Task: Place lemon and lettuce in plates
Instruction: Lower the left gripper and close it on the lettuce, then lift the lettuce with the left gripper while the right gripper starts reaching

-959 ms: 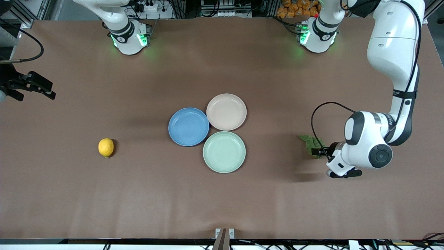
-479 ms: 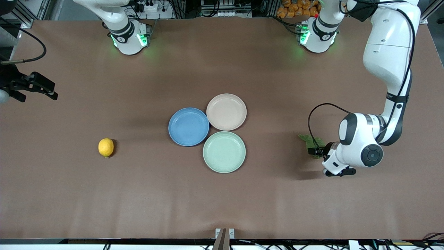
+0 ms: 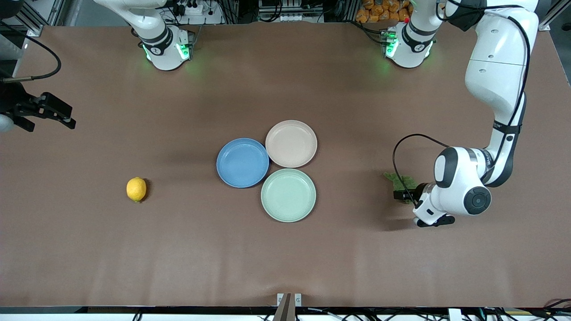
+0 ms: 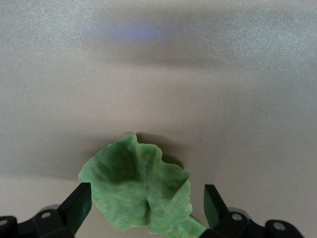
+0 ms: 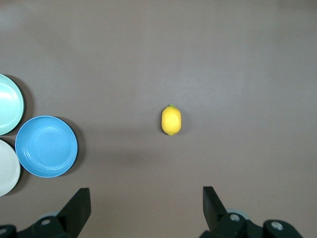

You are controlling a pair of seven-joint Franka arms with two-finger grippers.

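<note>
The lettuce [image 3: 398,180] lies flat on the table toward the left arm's end, a crinkled green leaf. My left gripper [image 3: 402,195] is low over its nearer edge; in the left wrist view [image 4: 147,199] it is open, one finger on each side of the leaf [image 4: 136,191]. The lemon [image 3: 136,189] lies alone toward the right arm's end and shows in the right wrist view [image 5: 171,120]. My right gripper [image 3: 52,112] is open and empty, up high over the table edge at that end [image 5: 146,202]. The blue plate [image 3: 242,162] and the beige-pink plate [image 3: 291,143] sit empty mid-table.
A pale mint-green plate [image 3: 288,195] touches both plates on the side nearer the front camera. The right wrist view shows the blue plate [image 5: 46,146], part of the mint plate [image 5: 7,104] and part of the beige plate [image 5: 6,168]. Bare brown table surrounds everything.
My left gripper has shifted a little toward the plates, farther over the lettuce. My right gripper has drifted slightly. Lemon, lettuce and plates have not moved.
</note>
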